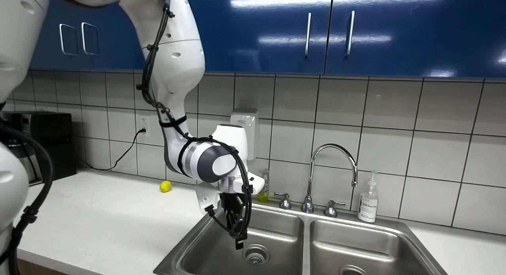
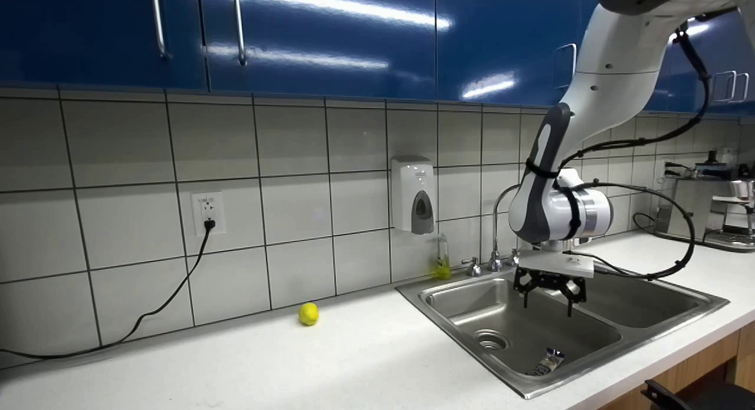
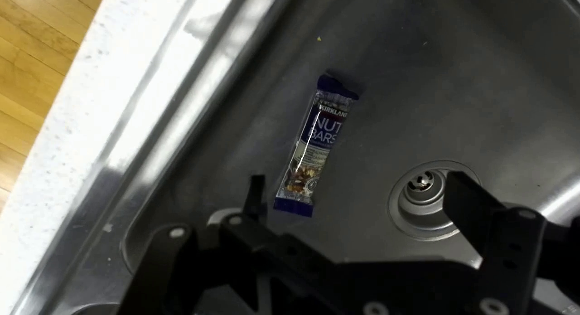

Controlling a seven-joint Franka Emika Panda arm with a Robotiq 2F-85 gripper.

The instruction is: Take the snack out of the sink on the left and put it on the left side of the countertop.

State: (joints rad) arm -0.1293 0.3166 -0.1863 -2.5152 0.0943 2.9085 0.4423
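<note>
Snack bar (image 3: 312, 145) located on the floor of the left sink basin (image 1: 282, 229), in its near part. Wrapper has dark blue ends and lies printed side up, the lettering "NUT BARS" legible in the wrist view. Its length runs at a slight angle to the near wall of the basin; the drain (image 3: 419, 201) sits apart from it, on the far side.

End effector (image 2: 548, 308) hangs above the same basin, pointing down, its fingers (image 3: 471, 210) spread well apart and clear of the snack bar.

White bench (image 2: 283, 369) extends left and right of the basins. On the left stretch, a yellow round item (image 2: 308, 313) rests close to the tiled wall (image 2: 295, 209), visible in both exterior views. Further left, in an exterior view, stands a black appliance (image 1: 49, 140).

Right sink basin (image 1: 352, 243) adjoins the left one. Faucet (image 1: 311, 174) stands at the far rim. A pump bottle (image 1: 368, 203) is to its right; a bottle of yellow-green liquid (image 2: 442, 265) is to its left, below a wall-mounted dispenser (image 2: 407, 186).
</note>
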